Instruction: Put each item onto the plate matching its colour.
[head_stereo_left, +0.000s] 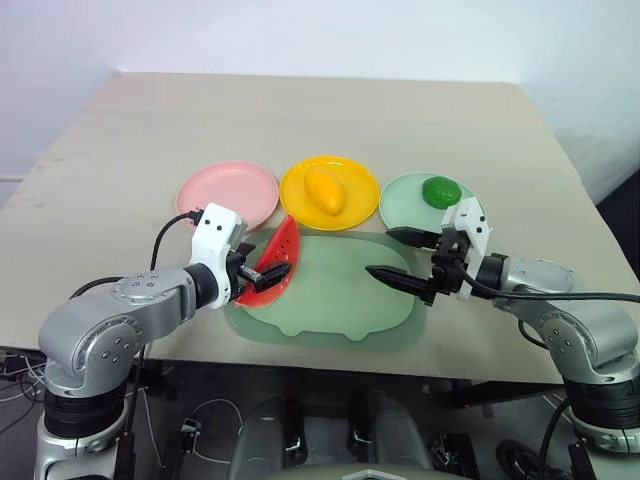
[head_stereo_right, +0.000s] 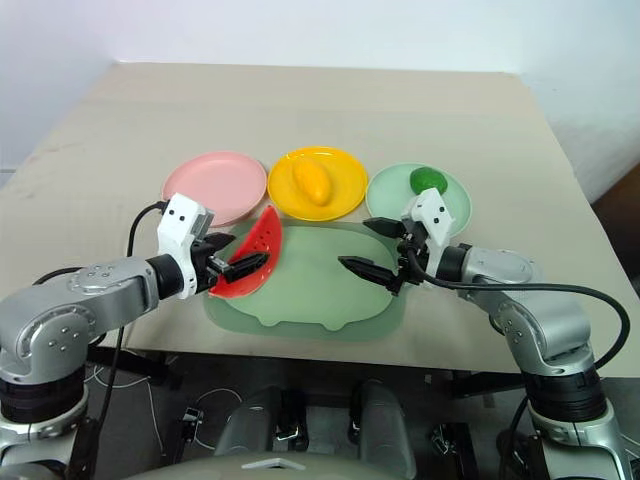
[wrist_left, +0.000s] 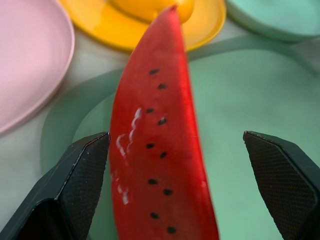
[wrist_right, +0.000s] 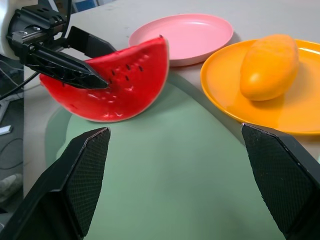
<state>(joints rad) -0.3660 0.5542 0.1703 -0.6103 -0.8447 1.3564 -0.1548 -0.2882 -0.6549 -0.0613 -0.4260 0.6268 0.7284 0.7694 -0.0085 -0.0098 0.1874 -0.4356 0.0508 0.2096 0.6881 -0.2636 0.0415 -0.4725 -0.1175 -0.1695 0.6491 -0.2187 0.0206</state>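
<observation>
The red watermelon wedge (head_stereo_left: 274, 262) stands on its rind at the left edge of the green mat (head_stereo_left: 340, 300). My left gripper (head_stereo_left: 262, 270) is open and straddles it, one finger (wrist_left: 82, 175) close against its side and the other finger (wrist_left: 280, 170) well apart. The yellow mango (head_stereo_left: 323, 190) lies on the yellow plate (head_stereo_left: 358, 178). The dark green lime (head_stereo_left: 440, 190) sits on the mint plate (head_stereo_left: 403, 207). The pink plate (head_stereo_left: 215, 185) holds nothing. Over the mat's right side my right gripper (head_stereo_left: 379, 252) hangs open with nothing between its fingers.
The three plates stand in a row just behind the mat on a beige table (head_stereo_left: 330, 110). The table's front edge (head_stereo_left: 330, 365) runs close under both arms. A black cable (head_stereo_left: 165, 235) loops off my left wrist.
</observation>
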